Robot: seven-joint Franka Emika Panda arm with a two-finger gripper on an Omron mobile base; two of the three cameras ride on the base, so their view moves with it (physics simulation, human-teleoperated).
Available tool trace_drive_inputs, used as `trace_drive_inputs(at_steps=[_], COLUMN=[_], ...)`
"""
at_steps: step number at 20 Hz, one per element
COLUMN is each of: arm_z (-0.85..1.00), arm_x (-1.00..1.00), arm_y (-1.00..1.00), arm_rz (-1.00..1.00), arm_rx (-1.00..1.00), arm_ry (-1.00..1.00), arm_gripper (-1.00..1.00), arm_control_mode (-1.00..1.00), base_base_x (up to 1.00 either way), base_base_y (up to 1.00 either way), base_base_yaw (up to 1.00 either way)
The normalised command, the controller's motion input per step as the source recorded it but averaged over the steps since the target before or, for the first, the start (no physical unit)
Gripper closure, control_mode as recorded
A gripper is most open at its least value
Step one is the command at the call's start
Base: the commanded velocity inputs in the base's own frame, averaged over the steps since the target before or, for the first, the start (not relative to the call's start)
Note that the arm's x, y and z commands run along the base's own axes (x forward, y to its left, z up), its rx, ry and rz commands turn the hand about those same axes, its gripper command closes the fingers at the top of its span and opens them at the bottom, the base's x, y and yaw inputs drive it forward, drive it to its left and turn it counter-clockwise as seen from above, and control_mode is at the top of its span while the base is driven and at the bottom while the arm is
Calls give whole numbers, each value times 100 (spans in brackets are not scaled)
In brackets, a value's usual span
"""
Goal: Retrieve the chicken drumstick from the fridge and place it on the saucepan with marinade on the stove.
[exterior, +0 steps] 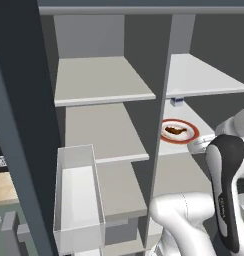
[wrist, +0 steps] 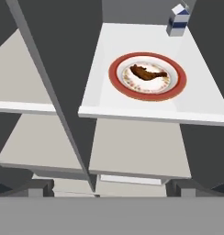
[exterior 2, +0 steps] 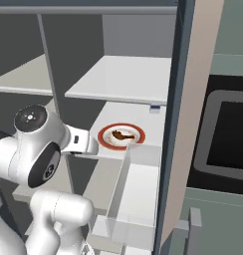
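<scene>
fridge (exterior: 159, 90): 1 | plate (wrist: 176, 85): 1 | chicken drumstick (wrist: 148, 73): 1 | carton (wrist: 177, 20): 1 | door bins (exterior: 76, 195): 2

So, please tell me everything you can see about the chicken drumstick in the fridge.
The chicken drumstick is a small dark brown piece with an uneven, roasted-looking surface, thicker at one end and narrowing to a thin end. It lies flat in the middle of a round plate with a red rim and a pale centre. The plate rests on a white shelf in the right half of the open fridge. Nothing but the plate touches it. A small white and blue carton stands behind, apart from it.

Shelf above hides most of the carton (exterior: 177, 101).
</scene>
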Motion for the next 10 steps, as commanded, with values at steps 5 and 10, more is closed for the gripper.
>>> trace_drive_inputs(at_steps=[5, 10], arm_z=[-3, -2], arm_x=[37, 38], arm_y=[-14, -30], arm_rz=[0, 3], arm_rx=[-1, -1], arm_ry=[-3, -9], arm_gripper=[-100, -100], arm_control_mode=[-100, -100], base_base_x=[0, 0], base_base_y=[0, 0], base_base_yaw=[0, 0])
